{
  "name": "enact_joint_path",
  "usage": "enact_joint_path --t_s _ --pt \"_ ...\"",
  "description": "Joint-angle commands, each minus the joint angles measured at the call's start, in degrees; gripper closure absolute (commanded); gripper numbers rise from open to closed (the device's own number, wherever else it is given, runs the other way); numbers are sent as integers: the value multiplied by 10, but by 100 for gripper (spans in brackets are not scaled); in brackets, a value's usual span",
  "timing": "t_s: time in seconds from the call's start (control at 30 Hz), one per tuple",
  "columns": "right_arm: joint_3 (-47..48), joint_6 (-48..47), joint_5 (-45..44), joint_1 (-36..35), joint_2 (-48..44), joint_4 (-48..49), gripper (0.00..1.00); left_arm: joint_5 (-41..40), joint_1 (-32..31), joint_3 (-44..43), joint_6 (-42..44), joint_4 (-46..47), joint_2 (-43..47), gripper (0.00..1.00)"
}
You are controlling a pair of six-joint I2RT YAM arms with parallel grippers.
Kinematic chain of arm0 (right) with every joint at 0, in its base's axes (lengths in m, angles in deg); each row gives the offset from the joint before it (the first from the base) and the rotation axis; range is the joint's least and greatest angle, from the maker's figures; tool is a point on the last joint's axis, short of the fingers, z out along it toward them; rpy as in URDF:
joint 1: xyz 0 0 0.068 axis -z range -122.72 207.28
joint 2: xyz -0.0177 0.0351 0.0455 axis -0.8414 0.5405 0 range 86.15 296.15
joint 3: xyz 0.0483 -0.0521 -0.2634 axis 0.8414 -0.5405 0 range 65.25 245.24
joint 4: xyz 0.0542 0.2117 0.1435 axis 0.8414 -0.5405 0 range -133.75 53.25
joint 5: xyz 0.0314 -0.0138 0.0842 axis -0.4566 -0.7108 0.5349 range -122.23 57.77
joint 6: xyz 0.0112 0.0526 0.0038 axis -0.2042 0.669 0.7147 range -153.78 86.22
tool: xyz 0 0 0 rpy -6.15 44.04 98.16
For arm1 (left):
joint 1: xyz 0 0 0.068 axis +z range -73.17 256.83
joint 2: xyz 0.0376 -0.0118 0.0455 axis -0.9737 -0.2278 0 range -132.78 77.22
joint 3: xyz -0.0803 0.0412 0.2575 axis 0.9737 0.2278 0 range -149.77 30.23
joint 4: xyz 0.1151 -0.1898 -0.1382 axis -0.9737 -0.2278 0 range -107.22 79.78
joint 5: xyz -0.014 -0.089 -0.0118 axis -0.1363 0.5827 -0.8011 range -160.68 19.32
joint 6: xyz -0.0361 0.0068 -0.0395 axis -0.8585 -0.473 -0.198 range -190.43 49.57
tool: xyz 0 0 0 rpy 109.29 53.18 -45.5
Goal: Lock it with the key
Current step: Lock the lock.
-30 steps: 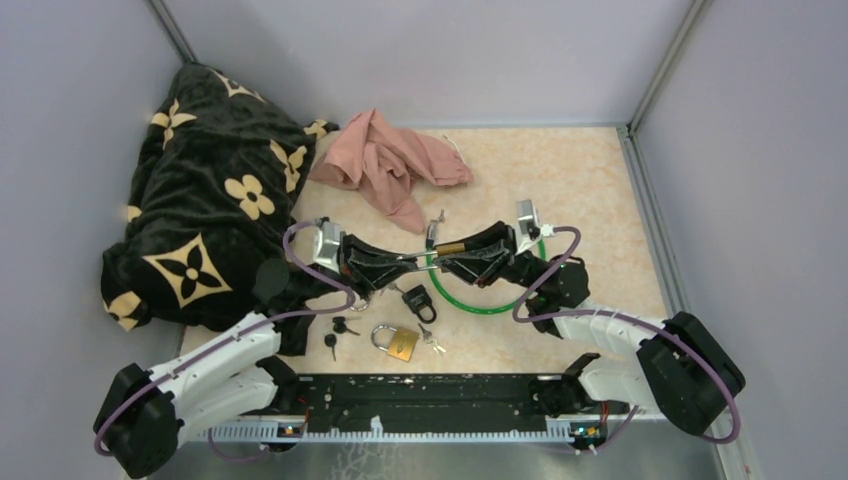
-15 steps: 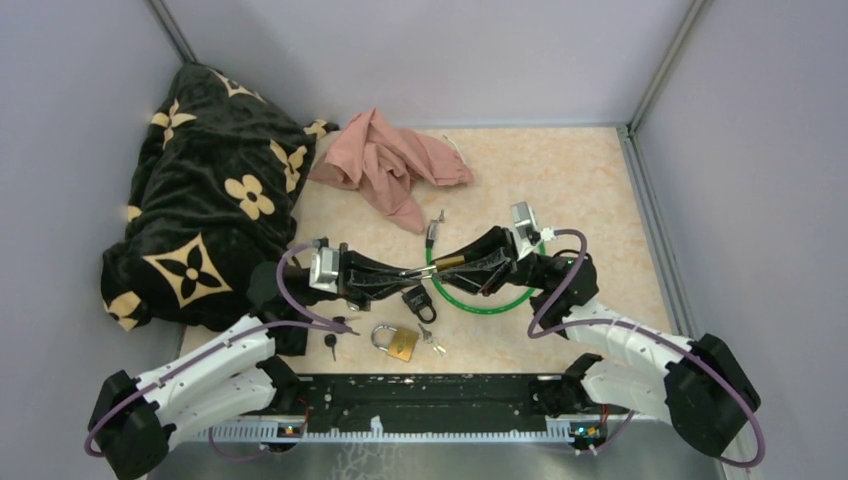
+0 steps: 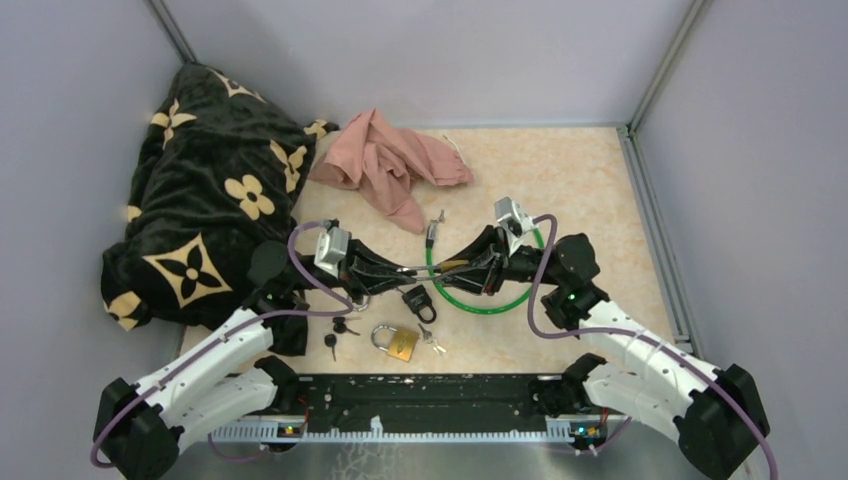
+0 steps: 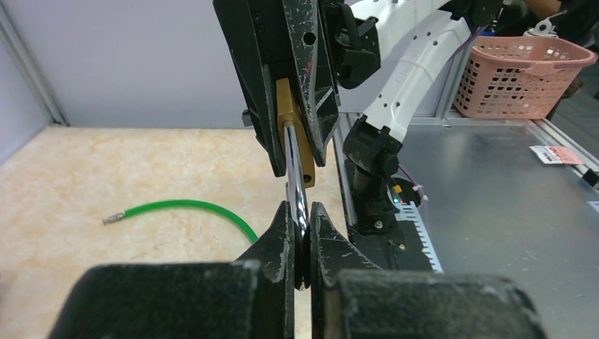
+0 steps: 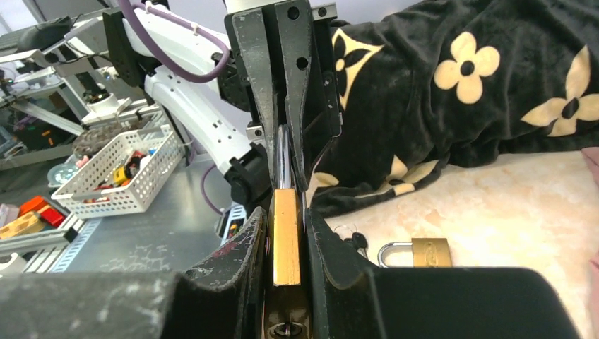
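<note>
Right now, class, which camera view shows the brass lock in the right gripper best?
The right wrist view: the brass lock sits close and sharp, clamped in the right gripper. The left wrist view shows only its narrow edge behind a metal bar; the top view, a tiny brass sliver.

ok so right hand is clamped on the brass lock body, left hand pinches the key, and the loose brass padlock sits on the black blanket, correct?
Not quite. The top external view shows the loose brass padlock lying on the table, apart from the black blanket. And the left hand pinches the lock's shackle, not the key.
</note>
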Motion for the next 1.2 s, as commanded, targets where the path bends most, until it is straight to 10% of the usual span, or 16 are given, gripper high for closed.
enact_joint_path --t_s 0.0,1.17 --pt "16 21 -20 16 30 32 100 66 -17 3 -78 78 -1 100" --pt "48 -103 -207 -55 28 -59 100 66 -77 -6 -123 116 -45 100"
